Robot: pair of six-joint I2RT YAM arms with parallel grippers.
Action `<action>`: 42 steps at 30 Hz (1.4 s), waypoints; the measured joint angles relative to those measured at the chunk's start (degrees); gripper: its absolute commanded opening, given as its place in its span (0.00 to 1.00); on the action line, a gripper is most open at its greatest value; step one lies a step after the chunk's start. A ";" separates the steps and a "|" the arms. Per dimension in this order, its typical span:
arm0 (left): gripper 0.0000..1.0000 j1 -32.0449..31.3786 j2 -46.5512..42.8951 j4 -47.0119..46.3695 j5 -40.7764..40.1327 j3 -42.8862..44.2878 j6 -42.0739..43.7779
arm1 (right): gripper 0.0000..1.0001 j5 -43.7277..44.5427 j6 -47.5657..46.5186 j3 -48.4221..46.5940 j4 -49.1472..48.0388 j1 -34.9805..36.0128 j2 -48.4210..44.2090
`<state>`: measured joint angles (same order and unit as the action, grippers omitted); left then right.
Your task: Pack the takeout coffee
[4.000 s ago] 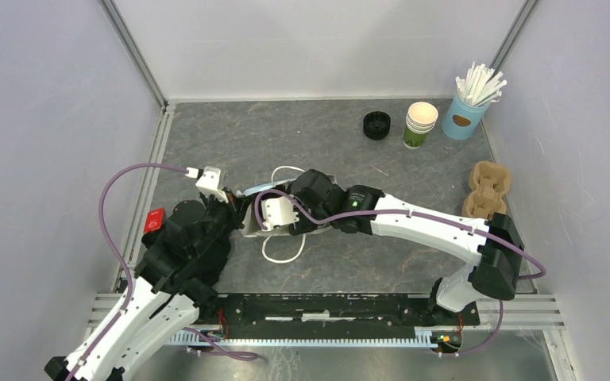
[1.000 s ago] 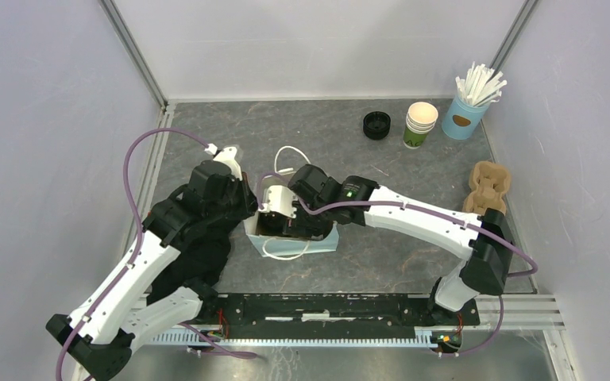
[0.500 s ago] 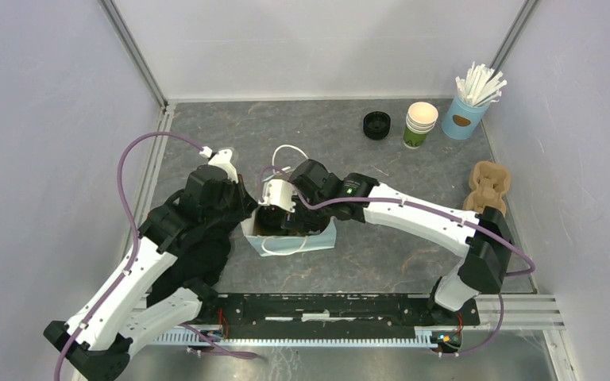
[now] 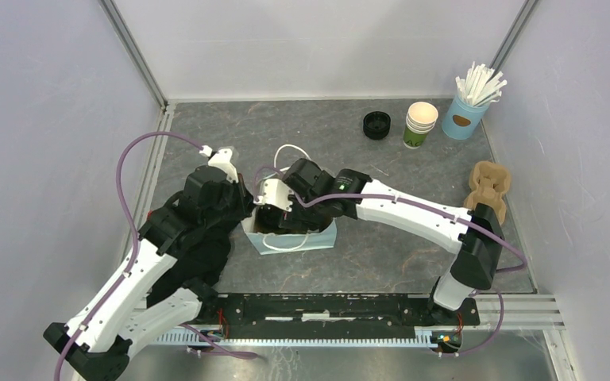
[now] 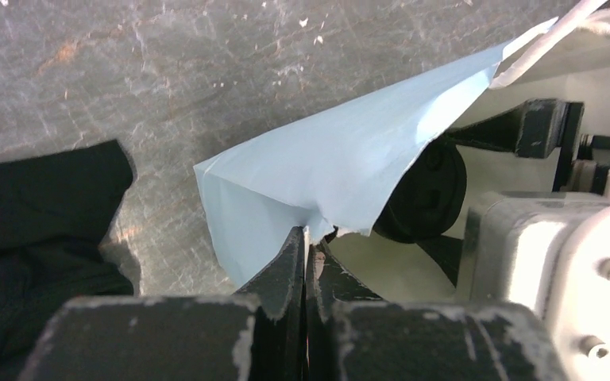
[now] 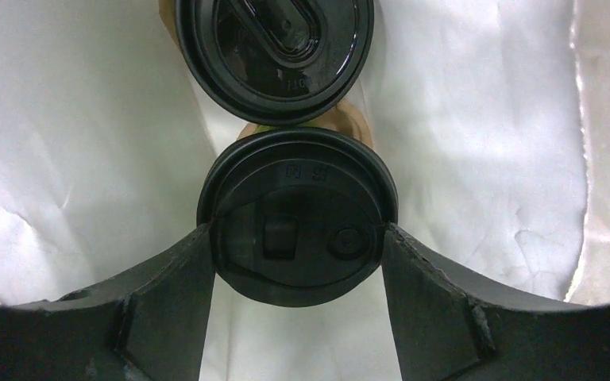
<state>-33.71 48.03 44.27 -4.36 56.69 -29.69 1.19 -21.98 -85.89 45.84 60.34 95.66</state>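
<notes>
A light blue paper bag (image 4: 322, 238) with white cord handles stands open at the table's middle. My left gripper (image 4: 248, 214) is shut on the bag's left rim; the left wrist view shows the pinch (image 5: 307, 238) on the blue paper (image 5: 326, 175). My right gripper (image 4: 274, 218) reaches down into the bag. In the right wrist view its fingers (image 6: 167, 294) press both sides of the near coffee cup's black lid (image 6: 298, 214). The second coffee cup's lid (image 6: 274, 55) lies just beyond it, with brown cardboard (image 6: 357, 123) between them. The cups' green bodies are hidden.
At the back right stand a stack of black lids (image 4: 376, 125), a stack of lidless cups (image 4: 421, 124) and a blue holder of white sticks (image 4: 469, 111). A brown cardboard carrier (image 4: 486, 190) lies by the right wall. Walls close in on three sides.
Four seconds ago the bag was already open; it still stands open. In the last second the right gripper shifted slightly left and back inside it, and the left gripper kept hold of the rim.
</notes>
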 measured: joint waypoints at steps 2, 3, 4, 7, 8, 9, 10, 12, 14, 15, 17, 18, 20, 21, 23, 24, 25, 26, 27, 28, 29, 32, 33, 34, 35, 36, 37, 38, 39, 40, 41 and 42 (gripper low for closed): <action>0.02 0.00 -0.87 -1.64 -0.07 -0.92 0.55 | 0.05 1.46 0.63 -0.26 0.63 0.76 0.07; 0.02 0.00 -1.97 -3.48 -0.22 -2.12 1.11 | 0.05 2.60 1.07 -0.26 0.90 1.33 0.00; 0.02 0.00 -2.84 -4.85 -0.57 -3.04 1.49 | 0.05 3.39 1.33 -0.26 1.01 1.68 -0.04; 0.02 0.00 -5.35 -9.70 -2.03 -6.10 3.56 | 0.05 6.62 2.08 -0.39 1.22 2.82 -0.17; 0.02 -0.02 -5.64 -11.39 -2.54 -6.69 4.46 | 0.05 7.56 2.25 -0.76 1.60 3.06 -0.17; 0.02 -0.02 -5.64 -13.42 -2.97 -7.08 5.46 | 0.05 8.74 2.32 -1.51 2.16 3.21 -0.09; 0.02 -0.02 -5.42 -14.97 -3.13 -7.30 6.19 | 0.05 9.70 2.43 -2.38 2.62 3.21 0.02; 0.02 -0.02 -4.85 -18.49 -3.45 -7.61 7.76 | 0.05 11.37 2.64 -4.50 3.28 3.21 0.26; 0.02 -0.02 -4.35 -22.14 -4.13 -8.15 9.33 | 0.05 12.52 2.75 -6.78 3.82 3.30 0.61; 0.02 0.00 -4.11 -23.93 -4.48 -8.55 10.27 | 0.05 13.09 2.86 -7.89 4.24 3.30 0.83; 0.02 -0.02 -3.72 -26.03 -4.90 -9.18 11.21 | 0.05 13.84 3.21 -9.18 4.72 3.43 1.11; 0.02 -0.02 -3.52 -26.64 -5.07 -9.42 11.41 | 0.05 14.32 3.54 -9.66 5.11 3.54 1.31; 0.02 -0.02 -3.17 -27.82 -5.38 -10.05 11.67 | 0.05 14.78 4.04 -9.84 5.57 3.76 1.53; 0.02 -0.04 -3.06 -28.37 -5.64 -10.45 11.87 | 0.05 15.17 4.35 -9.84 5.95 3.96 1.70; 0.02 -0.04 -3.26 -29.79 -5.86 -11.85 12.46 | 0.05 15.85 4.85 -9.20 5.86 4.17 1.70; 0.02 -0.04 -3.63 -30.67 -5.90 -12.85 12.68 | 0.05 16.09 4.98 -8.59 5.53 4.17 1.60; 0.02 -0.04 -4.13 -31.26 -5.88 -13.94 12.81 | 0.05 16.24 5.07 -7.89 5.20 4.20 1.55; 0.02 -0.04 -5.07 -32.11 -5.86 -15.74 13.00 | 0.05 16.46 5.07 -7.15 5.01 4.28 1.53; 0.02 -0.04 -6.14 -32.70 -5.86 -17.33 13.14 | 0.05 16.65 5.09 -6.67 4.98 4.28 1.53; 0.02 -0.04 -7.21 -33.14 -5.81 -18.60 13.25 | 0.05 16.90 5.11 -6.25 5.03 4.31 1.53; 0.02 -0.04 -8.41 -33.92 -5.77 -19.76 13.29 | 0.05 17.00 5.16 -6.10 5.05 4.33 1.53; 0.02 -0.07 -11.67 -35.54 -5.55 -22.25 13.51 | 0.05 17.53 5.27 -6.10 4.83 4.33 1.49; 0.02 -0.07 -12.61 -35.78 -5.49 -23.02 13.79 | 0.04 17.57 5.27 -6.10 4.68 4.33 1.49; 0.02 -0.07 -13.44 -35.93 -5.38 -23.67 14.05 | 0.04 17.59 5.27 -6.01 4.39 4.33 1.40; 0.02 -0.07 -14.01 -36.11 -5.01 -24.11 14.16 | 0.04 17.59 5.25 -5.75 3.98 4.33 1.22; 0.02 -0.07 -14.51 -36.30 -4.63 -24.52 14.19 | 0.03 17.57 5.27 -5.07 3.48 4.33 0.74; 0.02 -0.07 -14.78 -36.35 -4.46 -24.72 14.19 | 0.03 17.55 5.25 -4.20 2.84 4.33 0.15; 0.02 -0.07 -14.88 -36.44 -4.28 -24.85 14.19 | 0.02 17.51 5.22 -3.23 2.21 4.35 -0.52; 0.02 -0.07 -15.02 -36.48 -4.20 -24.94 14.19 | 0.02 17.46 5.18 -1.92 1.44 4.35 -1.44; 0.02 -0.07 -15.06 -36.54 -4.07 -24.94 14.19 | 0.02 17.29 5.01 -0.63 0.81 4.39 -2.34; 0.02 -0.07 -15.06 -36.68 -3.98 -24.94 14.19 | 0.02 16.85 4.66 0.76 0.20 4.44 -3.37; 0.02 -0.07 -15.06 -36.70 -3.91 -24.94 14.19 | 0.02 16.55 4.37 1.84 -0.15 4.44 -4.17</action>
<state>-33.78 32.97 7.57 -8.27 31.75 -15.51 17.74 -17.61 -84.05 45.69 64.77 91.48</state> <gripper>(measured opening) 0.021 0.744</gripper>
